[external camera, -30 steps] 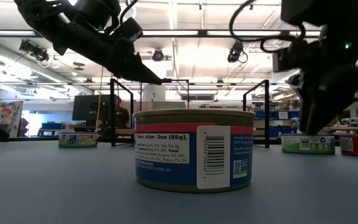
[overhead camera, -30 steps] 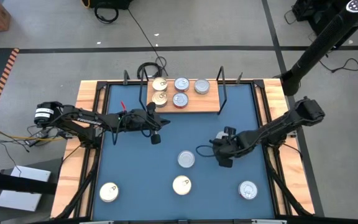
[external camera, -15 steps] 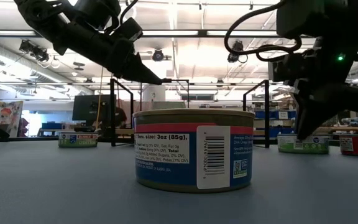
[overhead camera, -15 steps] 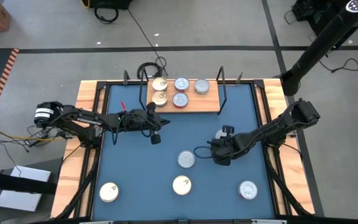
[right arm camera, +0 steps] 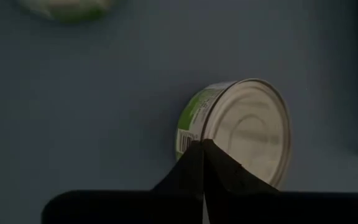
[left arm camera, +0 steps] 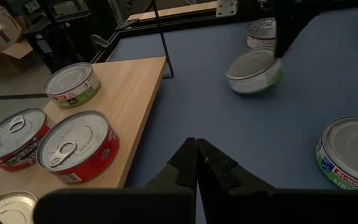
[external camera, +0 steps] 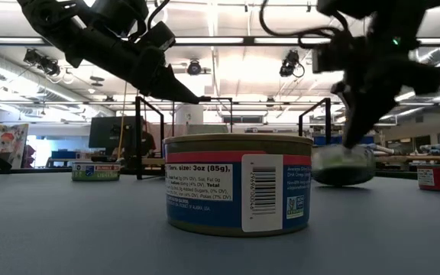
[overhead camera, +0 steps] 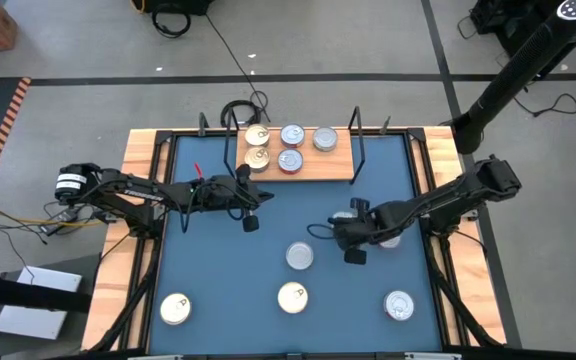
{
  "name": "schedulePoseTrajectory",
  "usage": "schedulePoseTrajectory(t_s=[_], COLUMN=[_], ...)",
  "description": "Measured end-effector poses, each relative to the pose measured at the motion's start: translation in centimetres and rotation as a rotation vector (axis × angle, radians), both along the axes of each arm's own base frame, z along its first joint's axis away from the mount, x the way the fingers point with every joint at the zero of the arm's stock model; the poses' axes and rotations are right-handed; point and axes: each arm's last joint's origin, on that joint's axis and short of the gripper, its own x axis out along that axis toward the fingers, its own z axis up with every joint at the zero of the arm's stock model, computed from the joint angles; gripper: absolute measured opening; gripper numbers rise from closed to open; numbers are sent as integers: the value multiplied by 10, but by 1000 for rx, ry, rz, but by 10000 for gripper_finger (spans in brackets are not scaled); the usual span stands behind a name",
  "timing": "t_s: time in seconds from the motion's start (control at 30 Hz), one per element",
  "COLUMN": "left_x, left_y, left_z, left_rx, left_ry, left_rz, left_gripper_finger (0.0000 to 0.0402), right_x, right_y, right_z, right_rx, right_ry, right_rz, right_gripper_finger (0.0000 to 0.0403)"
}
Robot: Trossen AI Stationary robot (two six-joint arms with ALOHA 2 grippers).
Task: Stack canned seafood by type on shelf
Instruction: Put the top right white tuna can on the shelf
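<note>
Now the right gripper point(right arm camera: 202, 149) has snapped from half open to fully closed, its two dark fingers pressed tip to tip with nothing visible between them, and the green-labelled tin point(right arm camera: 247, 130) it reached for lies just beyond those tips, tipped up on its edge with its plain flat base showing; whether a rim is nipped cannot be told, but the grasp looks to have slipped off, so this tin probably needs another try before it can join its kind. Well away, the left gripper point(overhead camera: 251, 222) hangs shut and empty just in front of the shelf point(overhead camera: 318, 165), a pale, smooth wooden board with thin black wire frames at its ends, where five tins point(overhead camera: 292, 134) sit, two of them red-sided. Thin metal, a rounded rim and a glossy paper label make the tin slick for narrow fingers, and the blue table point(overhead camera: 218, 270) looks matte and flat
</note>
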Motion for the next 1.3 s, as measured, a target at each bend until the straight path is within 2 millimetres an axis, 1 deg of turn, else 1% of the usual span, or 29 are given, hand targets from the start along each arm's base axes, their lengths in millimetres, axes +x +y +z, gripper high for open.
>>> schedulePoseTrajectory(t_s=[0.1, 0.23, 0.3, 0.37, 0.6, 0.67, 0.8, 0.93, 1.07, 1.17, 1.3], left_x=[0, 0, 0, 0, 0, 0, 0, 0, 0, 0, 0], left_y=[0, 0, 0, 0, 0, 0, 0, 0, 0, 0, 0], left_z=[0, 0, 0, 0, 0, 0, 0, 0, 0, 0, 0], left_rx=[0, -1, 0, -1, -1, -1, -1, -1, -1, -1, -1], left_ry=[0, 0, 0, -1, -1, -1, -1, -1, 0, -1, 0], left_rz=[0, 0, 0, 0, 0, 0, 0, 1, 0, 0, 0], left_gripper_finger=[11, 11, 11, 11, 11, 11, 11, 11, 11, 11, 11], right_x=[8, 20, 25, 28, 34, 36, 42, 46, 46, 44, 40], right_y=[-3, -6, -9, -16, -43, -50, -63, -77, -96, -111, -132], right_z=[11, 16, 18, 19, 22, 27, 42, 59, 73, 77, 75], right_rx=[96, 244, 285, 290, 237, 222, 181, 88, -26, -112, -176], right_ry=[-62, -154, -197, -225, -258, -266, -297, -307, -289, -268, -231], right_rz=[-22, -32, -26, -37, -42, -38, -16, -8, -28, -35, -27], right_gripper_finger=[5, 2, 3, 4, 3, 4, 4, 4, 4, 3, 4])
